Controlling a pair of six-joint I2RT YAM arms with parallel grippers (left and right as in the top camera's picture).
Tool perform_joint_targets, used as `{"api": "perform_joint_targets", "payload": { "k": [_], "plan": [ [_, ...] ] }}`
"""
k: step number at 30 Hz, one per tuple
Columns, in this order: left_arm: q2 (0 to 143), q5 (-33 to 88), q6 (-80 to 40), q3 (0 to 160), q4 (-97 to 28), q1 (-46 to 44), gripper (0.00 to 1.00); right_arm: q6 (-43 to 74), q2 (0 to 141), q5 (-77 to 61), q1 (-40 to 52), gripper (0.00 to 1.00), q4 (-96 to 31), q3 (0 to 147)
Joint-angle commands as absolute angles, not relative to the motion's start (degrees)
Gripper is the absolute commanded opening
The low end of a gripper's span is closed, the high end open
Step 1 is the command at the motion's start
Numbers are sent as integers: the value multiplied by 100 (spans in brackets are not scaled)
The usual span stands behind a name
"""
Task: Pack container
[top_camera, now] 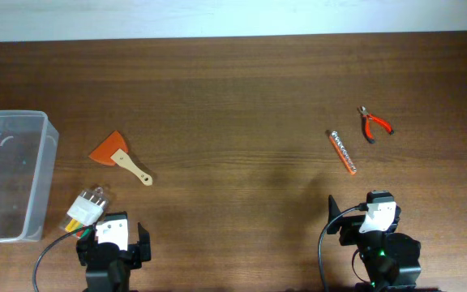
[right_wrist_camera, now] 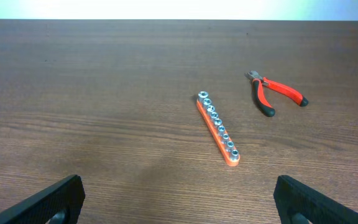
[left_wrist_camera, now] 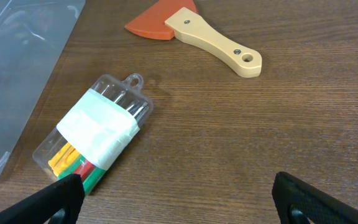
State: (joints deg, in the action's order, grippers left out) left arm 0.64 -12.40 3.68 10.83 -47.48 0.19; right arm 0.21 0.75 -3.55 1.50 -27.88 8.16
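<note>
The clear plastic container (top_camera: 10, 174) stands at the table's left edge, empty; its wall shows in the left wrist view (left_wrist_camera: 11, 68). A clear packet of coloured bits (top_camera: 87, 208) (left_wrist_camera: 95, 134) lies right of it, just ahead of my open, empty left gripper (top_camera: 113, 239) (left_wrist_camera: 176, 199). An orange scraper with a wooden handle (top_camera: 120, 154) (left_wrist_camera: 191, 28) lies further out. An orange socket rail (top_camera: 343, 152) (right_wrist_camera: 217, 127) and red-handled pliers (top_camera: 373, 124) (right_wrist_camera: 275, 93) lie ahead of my open, empty right gripper (top_camera: 362, 219) (right_wrist_camera: 179, 199).
The brown wooden table (top_camera: 233, 89) ends at a white strip along the far edge. Both arm bases sit at the near edge.
</note>
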Motion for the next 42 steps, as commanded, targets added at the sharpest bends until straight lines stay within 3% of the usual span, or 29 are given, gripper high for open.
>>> {"api": "perform_joint_targets", "payload": {
  "k": [1, 22, 29, 35, 42],
  "plan": [
    [40, -1284, 460, 1118, -4755, 54, 99, 73, 36, -423, 185, 99, -2849, 794],
    [40, -1356, 458, 1118, -4348, 54, 99, 73, 36, -423, 185, 99, -2845, 794],
    [150, -945, -1332, 1343, -3426, 56, 99, 73, 36, -423, 185, 99, -2845, 794],
    [1304, -873, -1500, 2331, -3498, 56, 99, 75, 36, -423, 185, 99, -2845, 794],
    [4154, -388, -1435, 4480, -4132, 56, 99, 75, 36, -425, 185, 99, -2845, 794]
  ]
}}
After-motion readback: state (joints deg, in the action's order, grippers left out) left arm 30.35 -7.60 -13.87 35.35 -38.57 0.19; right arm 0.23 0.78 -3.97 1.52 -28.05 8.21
